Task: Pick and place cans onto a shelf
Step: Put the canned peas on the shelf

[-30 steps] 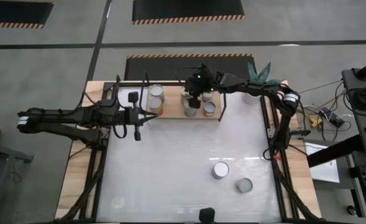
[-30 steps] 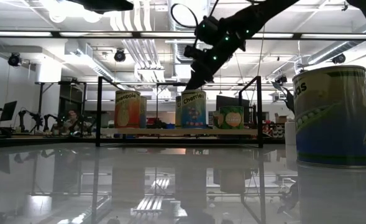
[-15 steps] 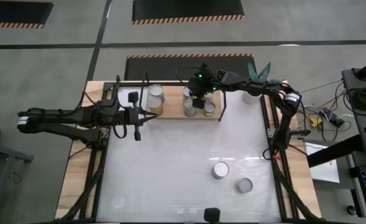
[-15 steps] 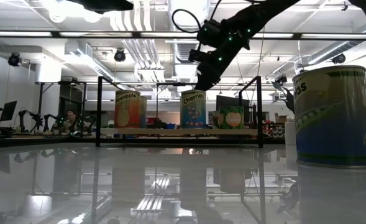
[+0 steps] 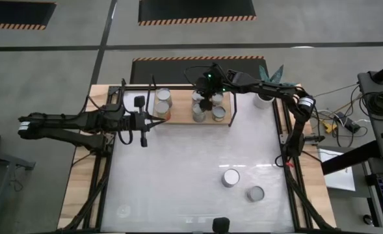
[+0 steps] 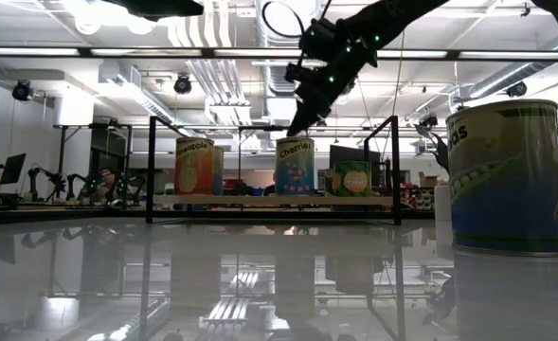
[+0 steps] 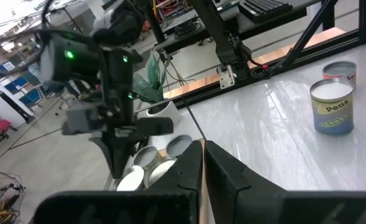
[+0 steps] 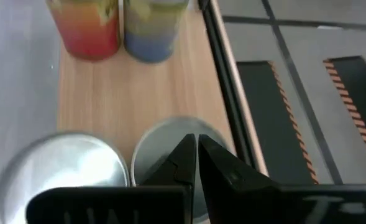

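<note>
- High view: right gripper [image 5: 206,97] hangs above the shelf [image 5: 181,117], fingers pressed together with nothing between them, poised over the cluster of cans at the shelf's right end.
- Right wrist view: the two dark fingers [image 8: 195,163] meet tip to tip directly over a silver-lidded can [image 8: 170,149]; a second lidded can [image 8: 64,177] stands just beside it on the wooden board.
- Same view, farther along the board: a red-and-orange labelled can [image 8: 86,28] and a blue-and-yellow labelled can [image 8: 151,31], side by side.
- Low view: the gripper is raised clear above a blue "Cherries" can [image 6: 295,167]; a green-labelled can [image 6: 352,179] stands to one side of it, a "Pineapple" can [image 6: 194,167] well apart at the other end.
- High view: two cans remain on the white tabletop [image 5: 178,175], a "Peas" can [image 5: 230,177] and another can [image 5: 255,193] near it, both well apart from the shelf.
- Left gripper [image 5: 144,142] waits beyond the shelf's left end, fingers clenched and empty.
- White plant pot [image 5: 264,99] with green leaves stands near the shelf's right end.
</note>
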### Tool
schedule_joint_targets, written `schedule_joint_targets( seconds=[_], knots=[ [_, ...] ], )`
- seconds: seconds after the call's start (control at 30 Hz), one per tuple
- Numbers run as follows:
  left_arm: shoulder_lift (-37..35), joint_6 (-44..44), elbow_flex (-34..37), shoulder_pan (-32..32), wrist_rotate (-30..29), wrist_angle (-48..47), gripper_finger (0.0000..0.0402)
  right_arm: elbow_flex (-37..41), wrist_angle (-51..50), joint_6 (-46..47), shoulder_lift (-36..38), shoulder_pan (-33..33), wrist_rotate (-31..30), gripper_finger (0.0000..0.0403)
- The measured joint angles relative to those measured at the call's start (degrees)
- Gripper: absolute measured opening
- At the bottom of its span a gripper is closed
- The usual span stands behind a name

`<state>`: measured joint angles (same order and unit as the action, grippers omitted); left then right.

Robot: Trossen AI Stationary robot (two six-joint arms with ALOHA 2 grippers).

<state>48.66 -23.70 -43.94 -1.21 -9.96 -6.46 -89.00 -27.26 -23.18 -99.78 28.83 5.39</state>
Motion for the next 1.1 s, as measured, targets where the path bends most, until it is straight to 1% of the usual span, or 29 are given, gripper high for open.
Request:
schedule_joint_targets(
  seconds=[0.17, 0.3, 0.4, 0.57, 0.73, 0.83, 0.93, 1.0, 1.1],
  knots=[
    [0.0, 0.0, 0.0, 0.0, 0.0, 0.0, 0.0000, -4.2, -2.8, 1.6, 1.4, -2.3, 0.3, 0.0009],
    [0.0, 0.0, 0.0, 0.0, 0.0, 0.0, 0.0000, -6.8, -9.2, 5.0, 3.3, -6.1, 4.5, 0.0009],
    [0.0, 0.0, 0.0, 0.0, 0.0, 0.0, 0.0000, -6.5, -14.2, 7.9, 5.3, -10.6, 7.1, 0.0009],
    [0.0, 0.5, 0.0, 0.0, 0.0, 0.0, 0.0000, 0.1, -19.2, 19.8, 8.7, -20.0, 7.2, 0.0009],
    [0.0, 2.3, 0.0, 0.0, 0.0, 0.0, 0.0000, 10.2, -24.3, 35.3, 12.6, -32.4, 7.0, 0.0009],
    [0.0, 3.6, 0.0, 0.0, 0.0, 0.0, 0.0000, 16.4, -23.4, 45.4, 15.7, -40.4, 5.3, 0.0009],
    [0.0, 4.6, 0.0, 0.0, 0.0, 0.0, 0.0000, 19.7, -21.5, 53.7, 19.0, -47.1, -0.1, 0.0009],
    [0.0, 5.8, 0.0, 0.0, 0.0, 0.0, 0.0000, 20.9, -21.3, 57.2, 20.7, -50.1, -3.9, 0.0009],
    [0.0, 7.7, 0.0, 0.0, 0.0, -0.1, 0.0000, 23.2, -19.0, 59.8, 21.9, -52.8, -7.3, 0.0009]
  ],
)
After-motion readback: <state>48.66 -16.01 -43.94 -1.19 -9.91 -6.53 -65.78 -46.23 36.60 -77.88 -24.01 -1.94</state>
